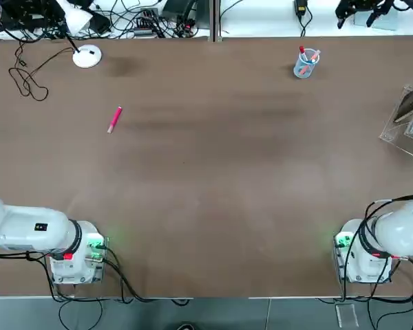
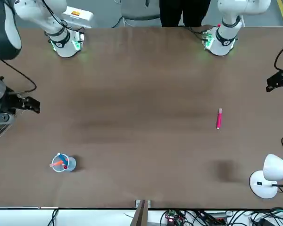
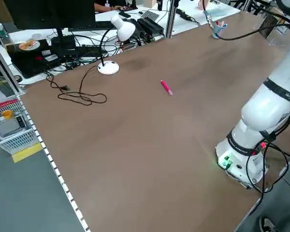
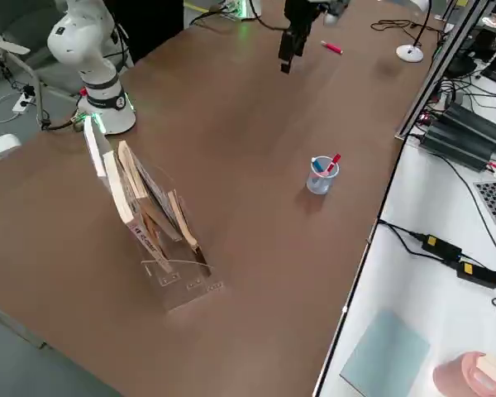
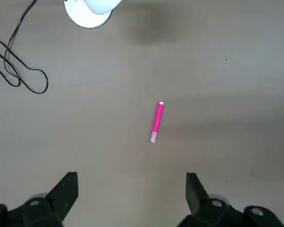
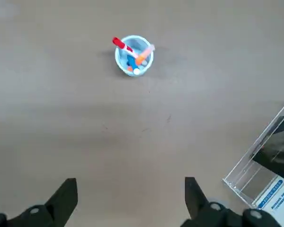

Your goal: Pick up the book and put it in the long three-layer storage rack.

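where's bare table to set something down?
Whole middle of the table is bare, from the pink marker across to the pen cup. Crowded: the lamp and cable corner, and the far-right edge by the rack holding books.

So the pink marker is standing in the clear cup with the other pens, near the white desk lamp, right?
Not quite. The pink marker lies flat on the bare table, by itself, near the white desk lamp. The clear cup of pens stands far across the table from it. The top view shows this.
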